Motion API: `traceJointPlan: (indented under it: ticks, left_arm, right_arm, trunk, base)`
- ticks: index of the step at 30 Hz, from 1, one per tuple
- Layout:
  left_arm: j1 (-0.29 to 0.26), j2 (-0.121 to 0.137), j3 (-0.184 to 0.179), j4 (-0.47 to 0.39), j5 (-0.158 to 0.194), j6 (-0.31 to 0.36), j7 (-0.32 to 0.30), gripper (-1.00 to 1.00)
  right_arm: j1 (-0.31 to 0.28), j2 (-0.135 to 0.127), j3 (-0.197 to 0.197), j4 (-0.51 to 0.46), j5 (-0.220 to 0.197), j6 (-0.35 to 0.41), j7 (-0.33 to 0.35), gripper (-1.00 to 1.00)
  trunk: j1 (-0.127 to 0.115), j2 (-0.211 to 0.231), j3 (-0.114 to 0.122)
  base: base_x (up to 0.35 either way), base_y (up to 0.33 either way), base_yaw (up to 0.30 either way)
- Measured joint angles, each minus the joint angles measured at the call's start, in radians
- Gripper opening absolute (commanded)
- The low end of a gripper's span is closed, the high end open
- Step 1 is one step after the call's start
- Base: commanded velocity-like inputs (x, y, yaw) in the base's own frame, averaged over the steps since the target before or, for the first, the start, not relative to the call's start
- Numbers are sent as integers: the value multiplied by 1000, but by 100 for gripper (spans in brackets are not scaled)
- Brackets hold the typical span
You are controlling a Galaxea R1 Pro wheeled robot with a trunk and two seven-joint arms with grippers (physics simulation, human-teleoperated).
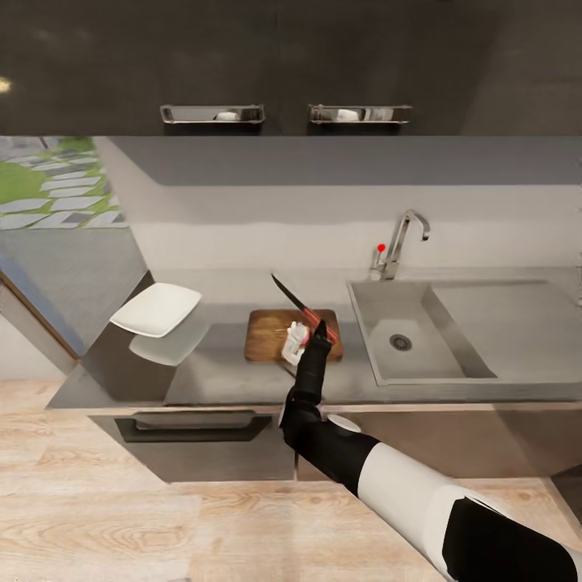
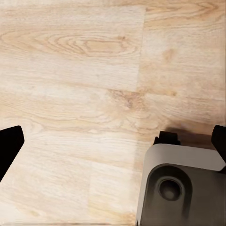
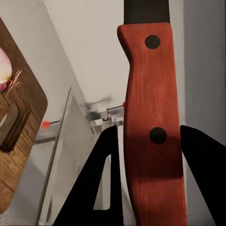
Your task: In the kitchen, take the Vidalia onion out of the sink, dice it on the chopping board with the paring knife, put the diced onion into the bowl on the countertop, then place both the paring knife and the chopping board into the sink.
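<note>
I am holding the paring knife point(image 1: 296, 301) in my right gripper point(image 1: 317, 330), its two dark fingers point(image 3: 106, 179) clamped on either side of the red handle, and I am keeping it raised over the chopping board point(image 1: 267, 333) with the dark blade slanting up and away toward the back wall. The knife is looking slim, light and rigid, so I am judging that it is best taken where I have it, on the narrow edges of the handle well below the blade; the smooth handle could twist between the fingers if the tip meets anything hard. In the right wrist view the handle is showing two dark rivets, and beside it the edge of the board with its slot-shaped hole and a pale, pinkish onion point(image 3: 4, 70) with a wisp of root lying on the wood. The onion is likely firm but round and inclined to roll under a blade. The board is lying flat on the grey tabletop point(image 1: 218, 376), between the white bowl point(image 1: 156, 309) near the end of the tabletop and the steel sink point(image 1: 380, 335), whose basin is looking bare around the drain. My left gripper point(image 2: 113, 146) is hanging over the wooden floor point(image 2: 70, 70) with its fingers apart and nothing between them.
</note>
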Motion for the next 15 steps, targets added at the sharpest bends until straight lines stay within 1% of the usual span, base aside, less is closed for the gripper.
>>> traceJointPlan:
  ticks: [3, 5, 11, 15]
  left_arm:
    - [0, 0, 0, 0, 0, 0, 0, 100]
    - [0, -1, 0, 0, 0, 0, 0, 100]
    - [0, 0, 0, 0, 0, 0, 0, 100]
    - [0, 0, 0, 0, 0, 0, 0, 100]
  right_arm:
    - [0, 0, 1, 2, -2, 1, 1, -100]
    - [0, 0, 1, 8, -3, 0, 3, -100]
    - [0, 0, 1, 17, -4, -2, 5, -100]
    - [-1, 0, 1, 29, -6, -3, 6, -100]
  trunk:
    - [0, 0, 0]
    - [0, 0, 0]
    - [0, 0, 0]
    - [0, 0, -5]
  base:
    - [-278, 0, 0]
    - [-174, 0, 0]
    - [-40, 0, 0]
    - [-4, 0, 0]
